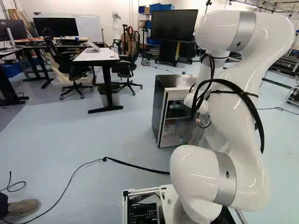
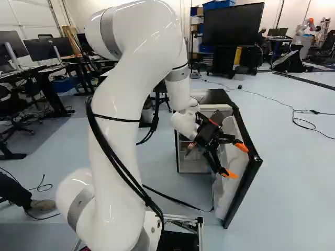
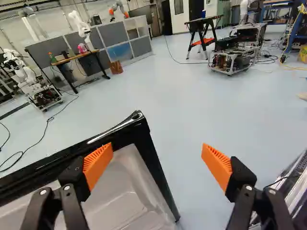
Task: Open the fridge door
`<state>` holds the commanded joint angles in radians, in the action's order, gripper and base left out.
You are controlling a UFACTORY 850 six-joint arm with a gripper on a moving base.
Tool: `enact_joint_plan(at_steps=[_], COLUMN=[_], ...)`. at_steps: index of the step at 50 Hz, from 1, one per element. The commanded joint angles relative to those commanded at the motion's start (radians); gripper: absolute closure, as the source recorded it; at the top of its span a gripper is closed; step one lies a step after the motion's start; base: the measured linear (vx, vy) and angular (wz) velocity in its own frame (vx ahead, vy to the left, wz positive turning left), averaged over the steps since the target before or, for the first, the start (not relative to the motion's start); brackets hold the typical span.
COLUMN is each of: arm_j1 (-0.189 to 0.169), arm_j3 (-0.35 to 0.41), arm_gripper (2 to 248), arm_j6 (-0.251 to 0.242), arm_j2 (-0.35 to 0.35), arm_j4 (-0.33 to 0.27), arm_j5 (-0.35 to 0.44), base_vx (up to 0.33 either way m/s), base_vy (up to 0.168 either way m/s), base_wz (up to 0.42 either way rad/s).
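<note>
In the right base view my gripper (image 2: 236,160) is at the inner side of the fridge door (image 2: 248,162), which stands swung wide from the small fridge (image 2: 211,96). The fridge's dark side and lit shelves show in the left base view, where the fridge (image 1: 160,109) stands beyond my arm. Seen from the wrist, my gripper (image 3: 157,165) is open with nothing held between its orange pads. One finger overlaps the white inner lining of the door (image 3: 120,191) near its black top corner; whether it touches is unclear. The other finger is over the floor beyond the door's edge.
A white desk (image 1: 96,57) with office chairs stands left of the fridge. A black cable (image 1: 135,165) runs over the floor towards my base. A shoe (image 1: 23,206) shows at the near left. Another robot (image 3: 41,88) stands across the room, and a metal frame (image 3: 296,184) is beside the gripper.
</note>
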<state>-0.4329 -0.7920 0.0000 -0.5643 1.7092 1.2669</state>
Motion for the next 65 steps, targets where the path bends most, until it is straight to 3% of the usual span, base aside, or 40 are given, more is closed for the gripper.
enact_joint_plan(at_steps=[28, 65], arm_j1=[-0.114, -0.23], arm_j3=[-0.157, -0.365], arm_gripper=[3, 3], arm_j6=[0.0, 0.0], arm_j2=[-0.079, -0.185], arm_j4=[0.0, 0.0], arm_j5=[0.0, 0.0], base_vx=[0.0, 0.0], base_vy=[0.0, 0.0], base_wz=[0.0, 0.0])
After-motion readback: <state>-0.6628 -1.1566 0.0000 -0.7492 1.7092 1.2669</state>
